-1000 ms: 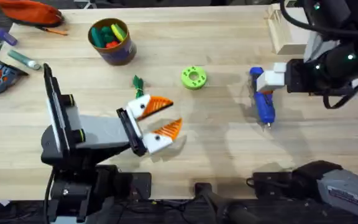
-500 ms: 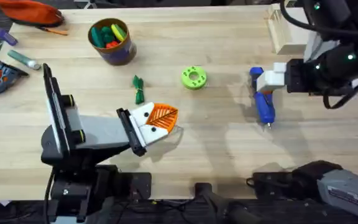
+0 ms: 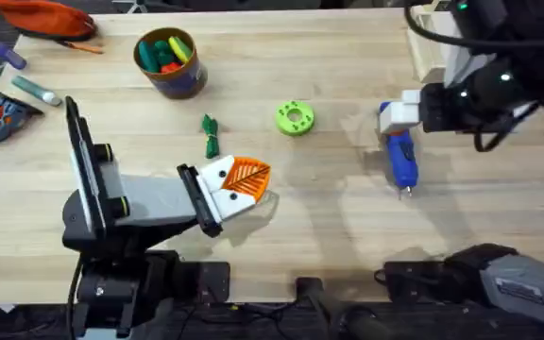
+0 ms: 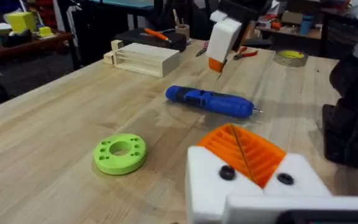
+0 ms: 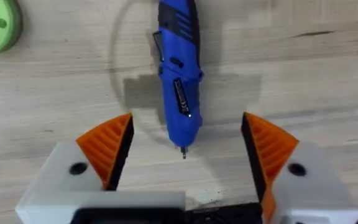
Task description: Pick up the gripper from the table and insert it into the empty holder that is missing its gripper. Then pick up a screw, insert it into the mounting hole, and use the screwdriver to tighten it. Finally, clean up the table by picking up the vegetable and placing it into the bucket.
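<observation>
The blue screwdriver (image 3: 401,162) lies flat on the table at the right, its bit toward the front edge. My right gripper (image 3: 395,118) hovers open over its rear end; in the right wrist view the orange fingers (image 5: 107,146) stand wide on either side of the screwdriver (image 5: 179,68) below. My left gripper (image 3: 245,178) is shut on nothing at centre-left, its orange pads (image 4: 241,149) pressed together. Just beyond it lies the dark green vegetable (image 3: 212,135). The bucket (image 3: 170,62) stands at the back left with coloured toys inside. The loose gripper, empty holder and screw are out of view.
A lime green disc (image 3: 295,118) with holes lies between the two grippers. A pale wooden box (image 3: 433,47) sits at the back right. An orange pouch (image 3: 45,17) and small tools lie along the left edge.
My left gripper closed from open to shut and stayed in place. The right gripper shifted slightly left and away over the screwdriver's rear end.
</observation>
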Robot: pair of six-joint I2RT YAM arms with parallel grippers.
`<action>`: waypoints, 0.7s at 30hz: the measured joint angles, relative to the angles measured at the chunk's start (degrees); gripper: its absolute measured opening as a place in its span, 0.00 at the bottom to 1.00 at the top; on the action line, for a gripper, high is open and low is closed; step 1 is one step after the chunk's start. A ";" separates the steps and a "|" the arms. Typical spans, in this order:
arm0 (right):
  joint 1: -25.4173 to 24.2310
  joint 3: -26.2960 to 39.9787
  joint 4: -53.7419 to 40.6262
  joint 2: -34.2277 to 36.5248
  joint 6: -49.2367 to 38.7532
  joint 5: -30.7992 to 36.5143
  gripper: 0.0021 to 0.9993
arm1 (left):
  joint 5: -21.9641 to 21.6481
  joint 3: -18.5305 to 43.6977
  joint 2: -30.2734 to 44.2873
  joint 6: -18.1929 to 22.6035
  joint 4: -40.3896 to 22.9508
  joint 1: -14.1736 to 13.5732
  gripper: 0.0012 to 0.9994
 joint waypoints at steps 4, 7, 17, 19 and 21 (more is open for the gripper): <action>0.00 0.00 1.99 2.37 -1.02 0.00 0.99 | 0.00 0.00 0.00 -0.54 0.01 0.01 0.01; 0.00 0.00 3.58 3.32 -1.27 0.00 0.99 | 0.00 0.00 0.00 -0.62 0.00 -0.01 0.01; -2.29 -0.02 4.71 3.56 -1.72 -0.02 0.99 | 0.00 0.00 0.00 -0.76 0.01 -0.01 0.01; -3.51 -0.02 5.27 3.59 -1.85 -0.07 0.99 | 0.02 0.00 0.00 -0.77 0.01 -0.01 0.01; -4.83 -0.02 6.26 3.63 -2.07 -0.20 0.99 | 0.00 0.00 0.00 -0.77 -0.01 -0.01 0.01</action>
